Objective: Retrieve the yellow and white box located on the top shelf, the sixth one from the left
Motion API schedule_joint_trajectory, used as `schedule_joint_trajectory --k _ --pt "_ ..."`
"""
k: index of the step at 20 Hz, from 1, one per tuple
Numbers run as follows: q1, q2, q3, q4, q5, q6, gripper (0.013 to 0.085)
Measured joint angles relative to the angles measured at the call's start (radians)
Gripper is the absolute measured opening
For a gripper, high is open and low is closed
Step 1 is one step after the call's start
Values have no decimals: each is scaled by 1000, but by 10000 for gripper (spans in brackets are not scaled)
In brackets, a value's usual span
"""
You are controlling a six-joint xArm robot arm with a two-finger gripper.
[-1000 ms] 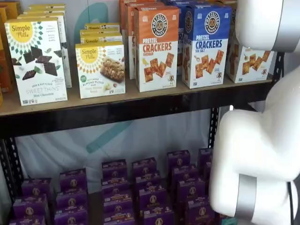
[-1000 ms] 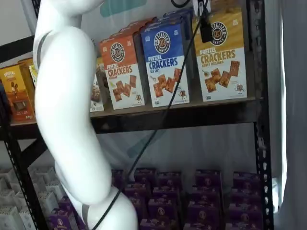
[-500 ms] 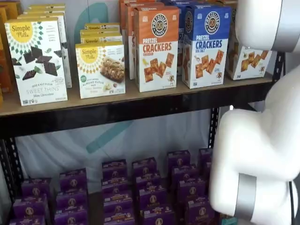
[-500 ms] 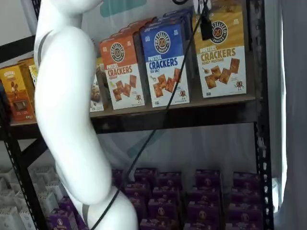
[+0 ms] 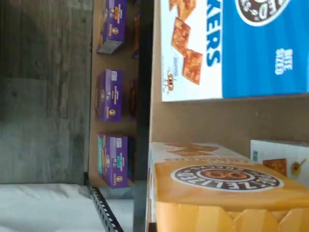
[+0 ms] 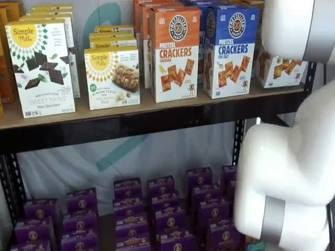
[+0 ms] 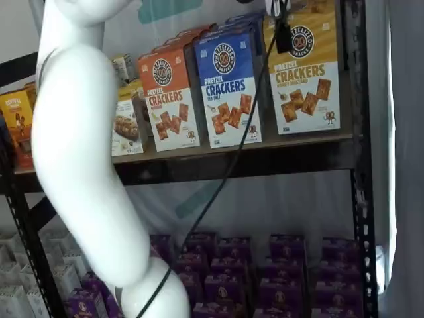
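Note:
The yellow and white box (image 7: pixel 305 73) stands at the right end of the top shelf (image 7: pixel 218 147), beside the blue Pretzel Crackers box (image 7: pixel 228 86). In a shelf view (image 6: pixel 280 70) only its lower part shows behind the white arm. It is slightly tilted, its bottom edge just off the board. The gripper (image 7: pixel 283 40) hangs from the view's upper edge with a cable; one black finger lies against the box's yellow front, closed on the box. The wrist view shows the box's yellow face and round logo (image 5: pixel 227 179) very close.
An orange Pretzel Crackers box (image 6: pixel 175 55) and white Simple Mills boxes (image 6: pixel 41 68) fill the shelf further left. Several purple boxes (image 6: pixel 162 209) lie on the lower level. The white arm (image 7: pixel 86 165) stands before the shelves. A black upright (image 7: pixel 358 165) borders the box's right side.
The yellow and white box has risen slightly off the board and shifted with the gripper. The arm's white links have swung a little in both shelf views.

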Motion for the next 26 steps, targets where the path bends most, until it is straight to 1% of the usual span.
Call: schedule_joint_trajectory --k 4,10,14,15,20,23,26 --pt "-26 -37 13 4 39 -19 570" --pt "-63 -111 37 -23 103 -56 570" --pt "-63 -152 45 -44 166 -55 570" --pt "-57 -164 53 -51 175 -51 570" --pt "-1 -234 116 -98 206 -9 570" --pt "40 -272 156 -120 224 26 570" --pt "86 -307 190 -128 251 71 570"
